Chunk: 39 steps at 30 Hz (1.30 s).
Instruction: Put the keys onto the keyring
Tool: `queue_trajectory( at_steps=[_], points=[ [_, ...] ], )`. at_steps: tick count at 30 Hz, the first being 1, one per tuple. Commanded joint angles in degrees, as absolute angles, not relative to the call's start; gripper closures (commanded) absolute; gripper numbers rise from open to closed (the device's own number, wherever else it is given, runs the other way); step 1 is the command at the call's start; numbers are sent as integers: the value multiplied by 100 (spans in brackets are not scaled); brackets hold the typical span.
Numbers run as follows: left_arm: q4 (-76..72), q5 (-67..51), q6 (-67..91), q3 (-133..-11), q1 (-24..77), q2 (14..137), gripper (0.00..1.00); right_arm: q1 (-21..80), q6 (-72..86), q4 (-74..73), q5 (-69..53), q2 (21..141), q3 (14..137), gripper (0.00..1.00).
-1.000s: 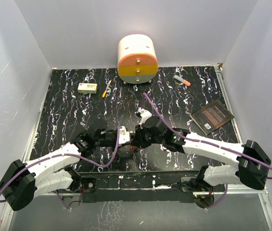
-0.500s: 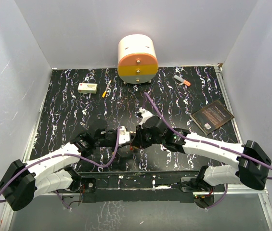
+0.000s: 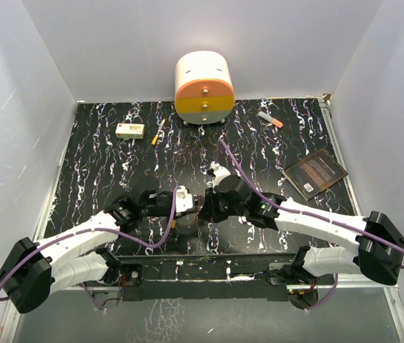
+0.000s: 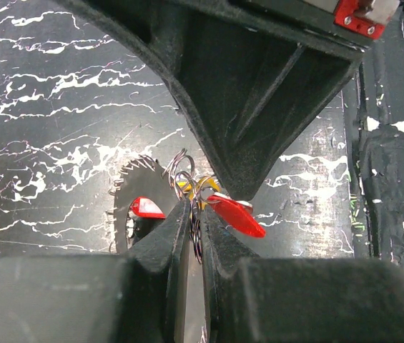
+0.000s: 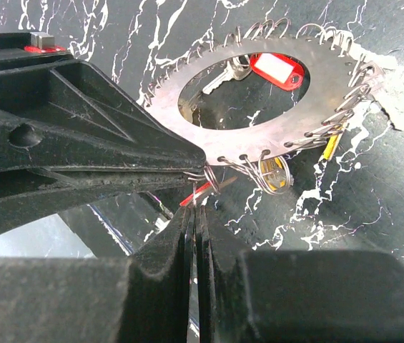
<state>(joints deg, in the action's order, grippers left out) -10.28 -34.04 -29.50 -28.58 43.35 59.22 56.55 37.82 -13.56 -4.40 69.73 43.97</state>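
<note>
The keyring (image 5: 273,121) is a flat grey toothed ring with small wire loops round its rim, held up above the black marbled table; it also shows in the left wrist view (image 4: 131,191). Keys hang on it: a red-headed one (image 5: 277,70) across the hole and a yellow one (image 5: 277,174) at the near rim. My left gripper (image 4: 196,214) is shut on a wire loop at the rim. My right gripper (image 5: 196,209) is shut on the wire loops there too. In the top view both grippers (image 3: 186,207) (image 3: 202,209) meet tip to tip and hide the ring.
A round drawer cabinet (image 3: 203,89) stands at the back. A white box (image 3: 129,130) and a small orange pen (image 3: 156,137) lie back left. An orange-tipped marker (image 3: 270,118) and a dark book (image 3: 315,172) lie on the right. Purple cables (image 3: 169,218) loop over both arms.
Both grippers stay shut and pressed together. The right wrist has shifted slightly right and nearer, and the meeting point has hardly moved.
</note>
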Motion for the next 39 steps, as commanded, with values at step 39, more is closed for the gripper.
queue_trajectory(
  at_steps=[39],
  points=[
    [-1000, -4297, -2940, -3186, 4342, 5586, 100, 5651, 3401, -944, -383, 6569, 4553, 92]
  ],
)
